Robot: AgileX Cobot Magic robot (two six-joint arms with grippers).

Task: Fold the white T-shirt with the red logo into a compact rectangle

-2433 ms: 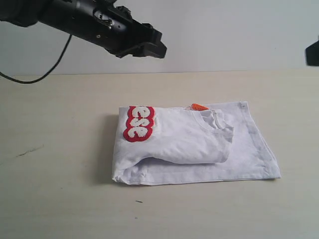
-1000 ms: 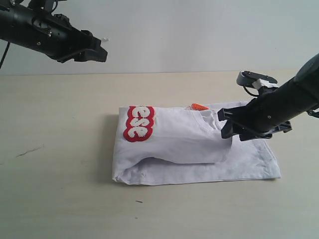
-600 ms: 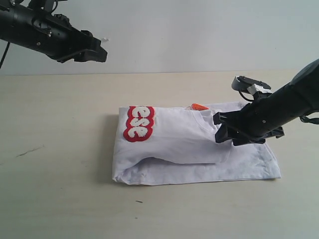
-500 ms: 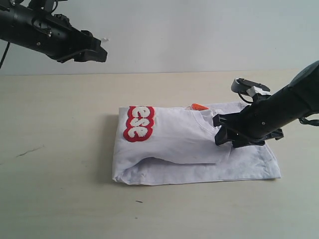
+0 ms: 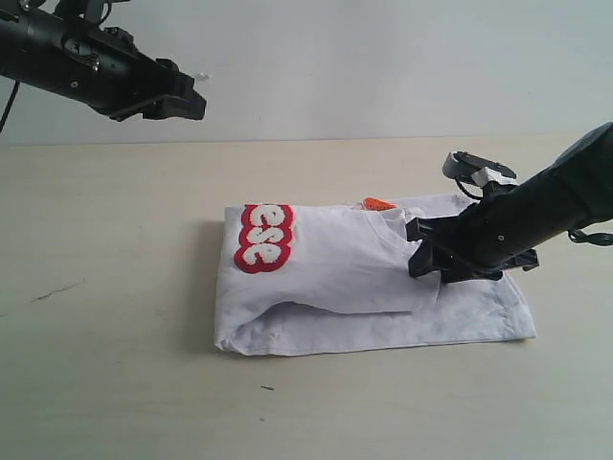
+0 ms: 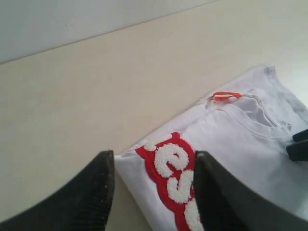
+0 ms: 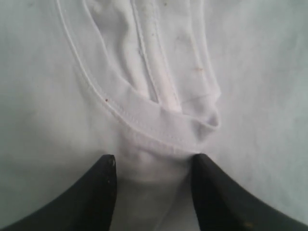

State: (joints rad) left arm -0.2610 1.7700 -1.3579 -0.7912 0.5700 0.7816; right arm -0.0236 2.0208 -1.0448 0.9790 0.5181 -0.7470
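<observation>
Exterior view: the white T-shirt [image 5: 335,278] lies folded in a rough rectangle at the middle of the pale table [image 5: 115,287]. Its upper layer is doubled over, so the red-and-white chest patch [image 5: 263,238] sits at the left edge of the bundle. The ribbed collar [image 5: 407,230] points right. A wrinkled lower layer sticks out beyond the upper one on the right and along the near edge. The small orange neck tag [image 5: 378,203] shows at the far edge, just beside the collar.

The right tool [image 5: 423,261] is down on the shirt at the collar end of the upper fold, its black arm slanting in from the right. In the right wrist view the right tool [image 7: 151,159] has its two dark fingers [image 7: 94,192] spread wide. They press onto the cloth just below the stitched collar band [image 7: 144,127], with a hump of white fabric between them, not yet pinched.

The left tool [image 5: 192,101] hangs high over the table's far left, well apart from the shirt. The left wrist view shows the left tool [image 6: 153,156] with fingers [image 6: 91,192] wide apart and holding nothing, looking down on the patch and tag.
</observation>
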